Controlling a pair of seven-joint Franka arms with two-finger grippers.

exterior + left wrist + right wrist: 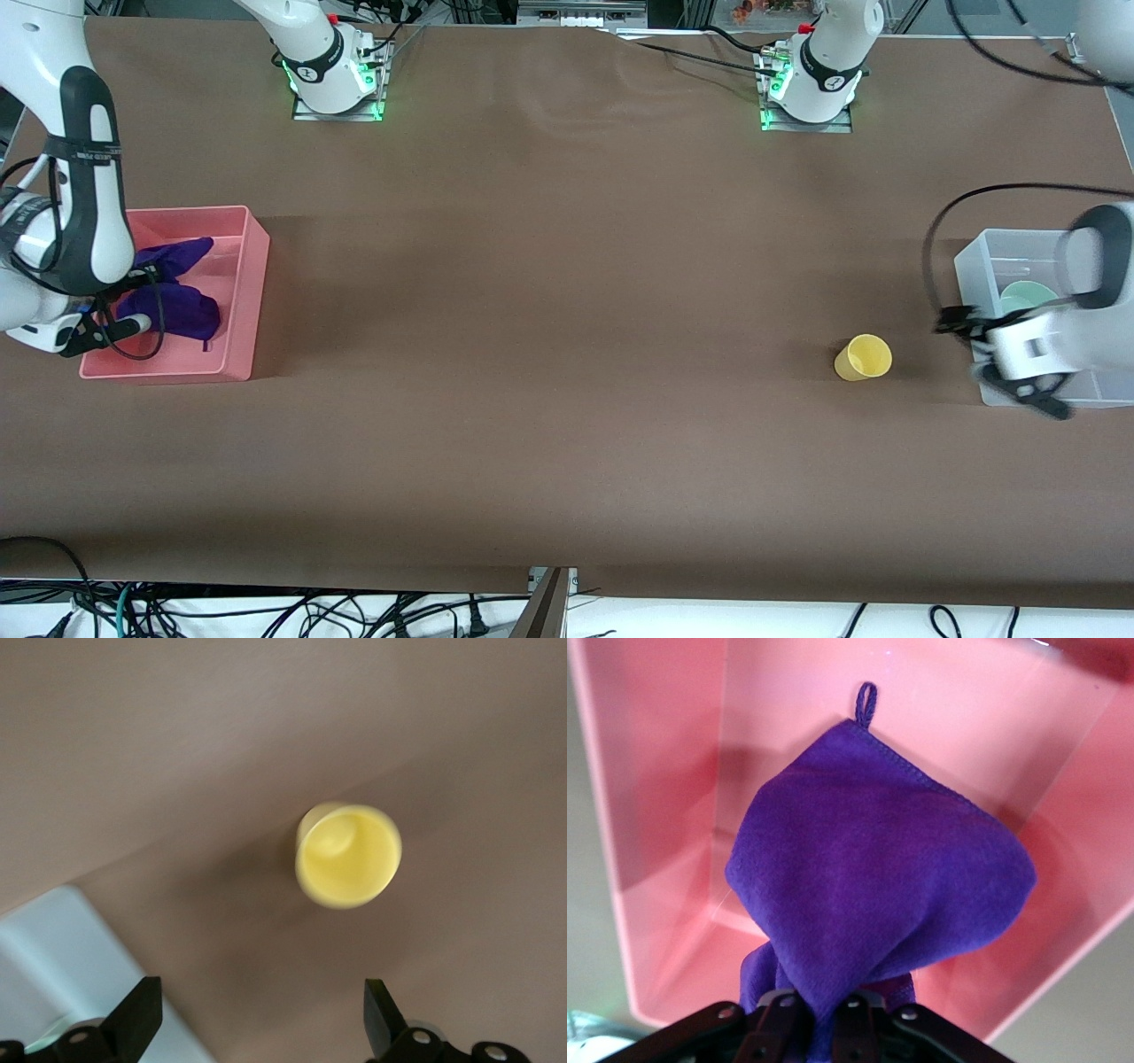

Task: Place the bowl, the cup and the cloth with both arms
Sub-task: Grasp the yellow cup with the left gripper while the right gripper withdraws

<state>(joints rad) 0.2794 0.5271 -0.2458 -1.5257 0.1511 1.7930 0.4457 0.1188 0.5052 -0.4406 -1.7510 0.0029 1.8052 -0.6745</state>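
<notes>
The right end effector (819, 1014) hung over the pink plastic bin (252, 292) at the right arm's end of the brown bench (567, 354), clenched on the fuzzy deep purple cloth (877, 877). The left end effector (261, 1028), fingers spread and empty, hovered by the clear bin (974, 257) holding the pale mint-green bowl (1028, 295), just beside the small yellow plastic cup (863, 357) upright on the bench.

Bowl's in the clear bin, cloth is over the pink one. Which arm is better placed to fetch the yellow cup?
Left. Its end effector is open beside the cup, at the clear bin holding the bowl. The right end effector grips the cloth over the pink bin.
</notes>
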